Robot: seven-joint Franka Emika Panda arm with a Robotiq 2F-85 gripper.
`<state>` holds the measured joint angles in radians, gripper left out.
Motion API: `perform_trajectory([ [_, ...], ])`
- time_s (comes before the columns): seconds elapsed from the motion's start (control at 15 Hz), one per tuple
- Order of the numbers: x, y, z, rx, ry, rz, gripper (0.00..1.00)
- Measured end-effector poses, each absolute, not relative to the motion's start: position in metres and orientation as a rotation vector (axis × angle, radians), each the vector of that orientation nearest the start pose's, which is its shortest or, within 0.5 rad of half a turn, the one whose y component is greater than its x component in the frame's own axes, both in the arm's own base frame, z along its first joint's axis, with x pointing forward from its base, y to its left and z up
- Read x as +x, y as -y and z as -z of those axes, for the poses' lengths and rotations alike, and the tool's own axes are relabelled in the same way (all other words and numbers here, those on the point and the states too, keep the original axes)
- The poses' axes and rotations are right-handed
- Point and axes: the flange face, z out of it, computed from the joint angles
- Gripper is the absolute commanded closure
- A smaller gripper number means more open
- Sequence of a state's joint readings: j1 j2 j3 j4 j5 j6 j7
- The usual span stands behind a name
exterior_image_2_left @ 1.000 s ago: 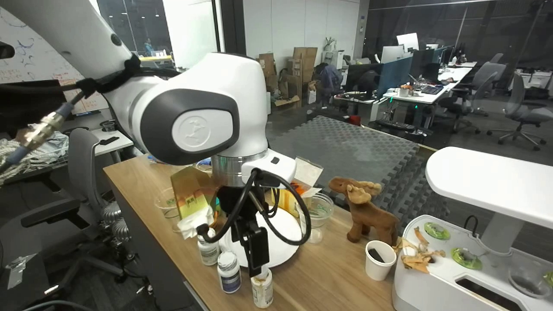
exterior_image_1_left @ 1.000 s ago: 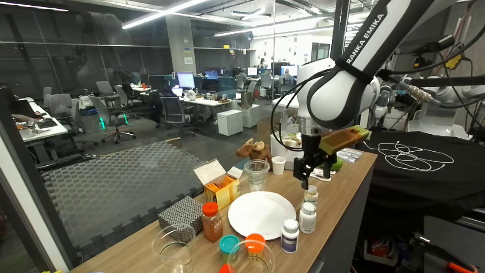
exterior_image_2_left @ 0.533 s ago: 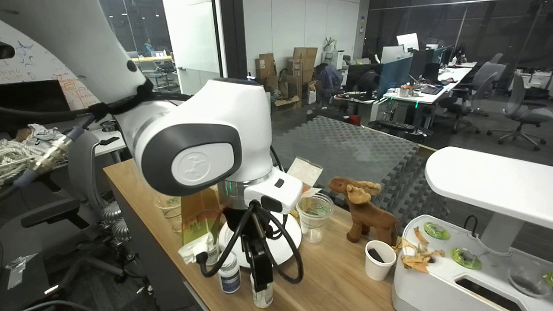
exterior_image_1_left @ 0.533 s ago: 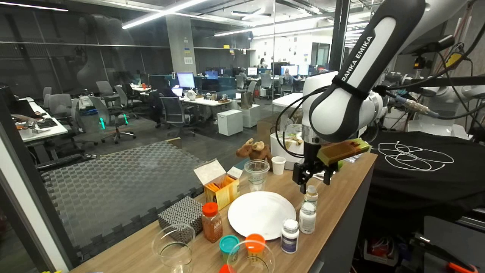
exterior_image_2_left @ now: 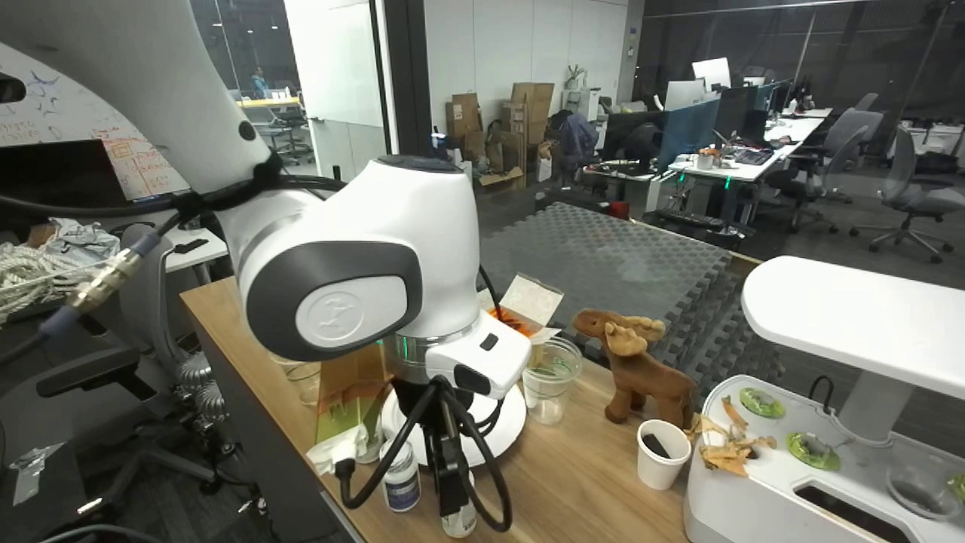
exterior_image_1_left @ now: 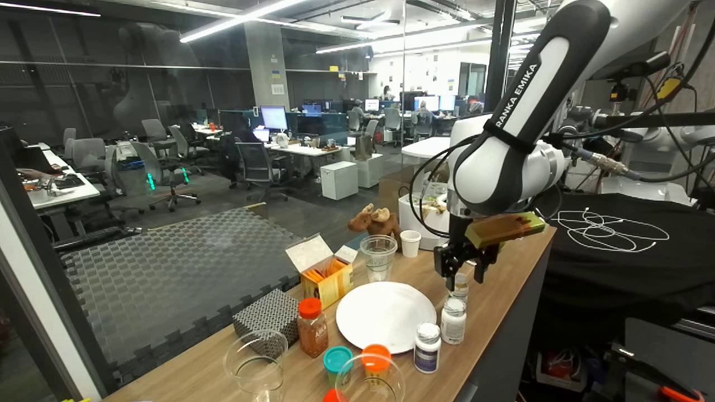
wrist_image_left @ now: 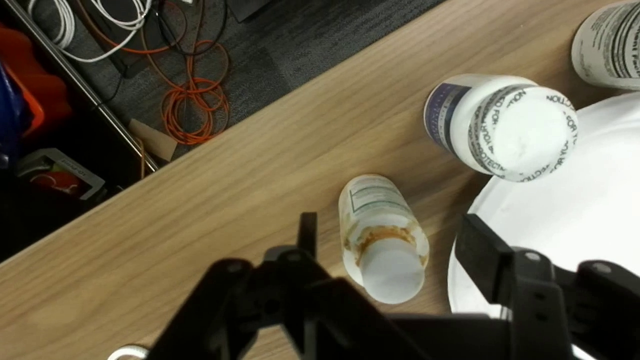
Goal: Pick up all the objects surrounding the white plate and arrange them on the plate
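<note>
White, with a rust-brown stain round its neck, the stained bottle (wrist_image_left: 382,240) stands on the wooden counter (wrist_image_left: 200,240) between the parted fingers (wrist_image_left: 482,255) of the gripper (exterior_image_1_left: 465,277). In the wrist view the fingers are wide, and wood shows on both sides of the bottle, each finger standing apart from it; how far down past the cap the tips reach is hard to judge, since in an exterior view the gripper hides much of the bottle. The finger on the right of the wrist view overlaps the rim of the white plate (exterior_image_1_left: 385,315), which lies just to the bottle's right there. In an exterior view the stained bottle is the far one of three along the plate's right side, with a white bottle (exterior_image_1_left: 453,321) next to it and a purple-labelled bottle (exterior_image_1_left: 427,352) at the near end. On the plate's near side stand an orange-lidded cup (exterior_image_1_left: 377,352) and a teal-lidded cup (exterior_image_1_left: 337,360); a red-capped bottle (exterior_image_1_left: 313,332) is to the left, just beside a grey block (exterior_image_1_left: 268,315).
</note>
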<state>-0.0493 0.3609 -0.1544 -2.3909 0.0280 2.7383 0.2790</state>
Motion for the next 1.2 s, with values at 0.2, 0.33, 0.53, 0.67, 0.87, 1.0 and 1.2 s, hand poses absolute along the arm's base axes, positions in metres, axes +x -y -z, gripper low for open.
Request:
perform_trajectory([
  [0.2, 0.487, 0.107, -0.168, -3.085, -0.796, -0.011, 0.80],
  [0.33, 0.489, 0.107, -0.170, -3.083, -0.803, 0.006, 0.91],
  [0.53, 0.489, 0.111, -0.171, -3.082, -0.821, 0.019, 0.84],
  [0.67, 0.489, 0.113, -0.171, -3.084, -0.826, 0.023, 0.85],
  [0.87, 0.489, 0.116, -0.172, -3.092, -0.835, 0.028, 0.84],
  [1.0, 0.490, 0.117, -0.175, -3.102, -0.835, 0.047, 0.84],
  [1.2, 0.501, 0.113, -0.190, -3.123, -0.809, 0.115, 0.84],
])
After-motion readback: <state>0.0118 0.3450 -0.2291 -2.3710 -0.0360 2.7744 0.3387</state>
